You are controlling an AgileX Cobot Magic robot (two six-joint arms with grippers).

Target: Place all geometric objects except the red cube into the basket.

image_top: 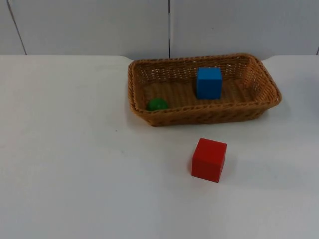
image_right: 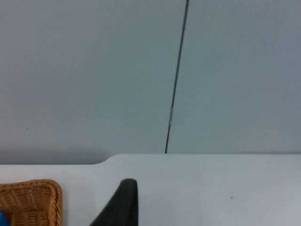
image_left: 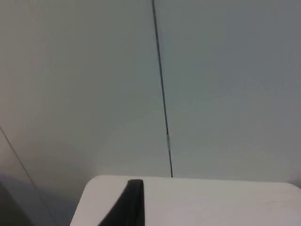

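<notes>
A brown wicker basket [image_top: 199, 117] stands at the back of the table, right of the middle. Inside it a blue cube [image_top: 209, 82] rests near the far wall. A green rounded piece [image_top: 157, 104] lies in the basket's front left corner. The red cube [image_top: 209, 159] sits on the bare table a short way in front of the basket. My left gripper [image_left: 130, 203] waits held back, facing the wall. My right gripper [image_right: 121, 203] also waits, held back from the basket [image_right: 34, 201].
The white table top [image_top: 75, 164] ends at the grey partition wall [image_top: 89, 25], which has a dark vertical seam [image_top: 169, 27]. Open table surface lies left of the basket and around the red cube.
</notes>
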